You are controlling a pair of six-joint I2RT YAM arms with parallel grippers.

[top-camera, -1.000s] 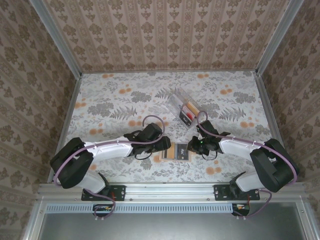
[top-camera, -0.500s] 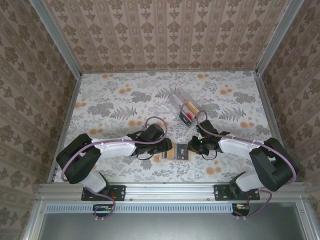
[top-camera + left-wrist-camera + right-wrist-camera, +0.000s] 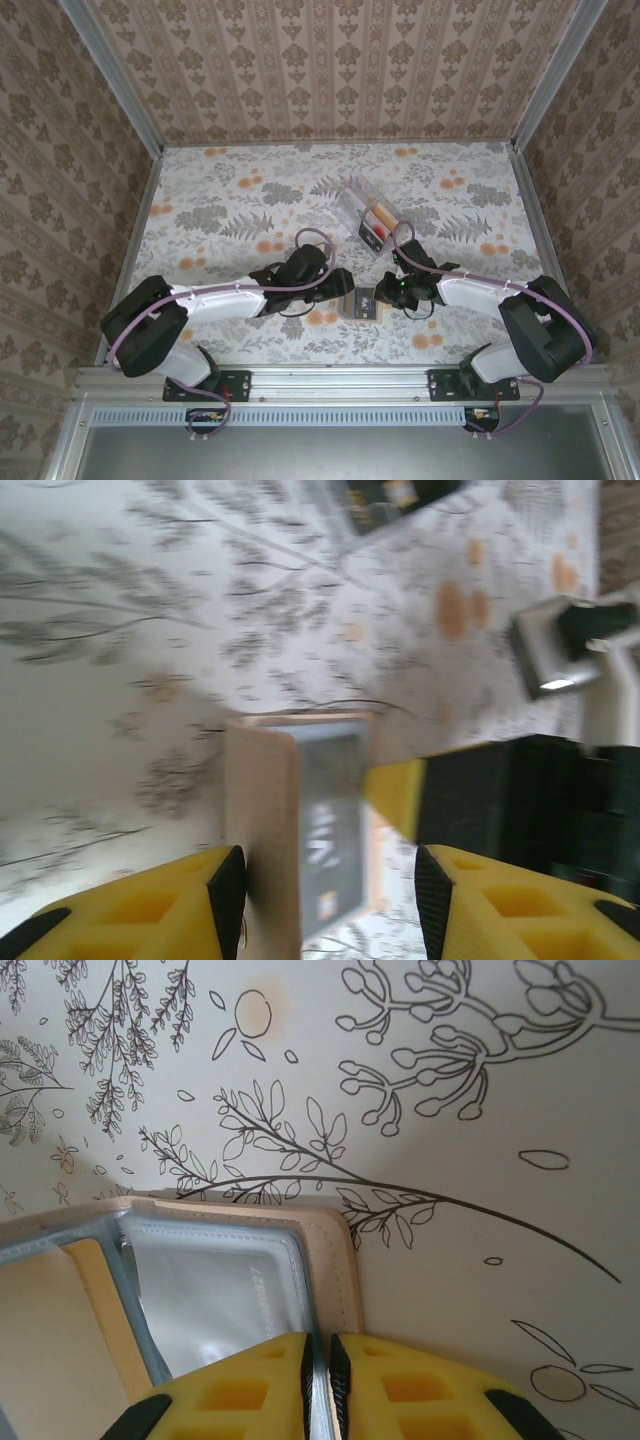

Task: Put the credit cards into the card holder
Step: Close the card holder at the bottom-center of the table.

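**Gripping the Wallet From Both Sides**

Pinching a thin grey flap of the open tan wallet [image 3: 230, 1280] with the right gripper [image 3: 318, 1342], squeezing its fingers almost shut on it. Holding the left gripper [image 3: 328, 872] half open, with the wallet's edge sitting in the gap. Pointing nose to nose over the wallet at the near side of the flowery table [image 3: 220, 200]. Standing well apart, farther back: the clear card holder [image 3: 352, 205], carrying the orange card [image 3: 383, 214] and the red card [image 3: 369, 233] inside.
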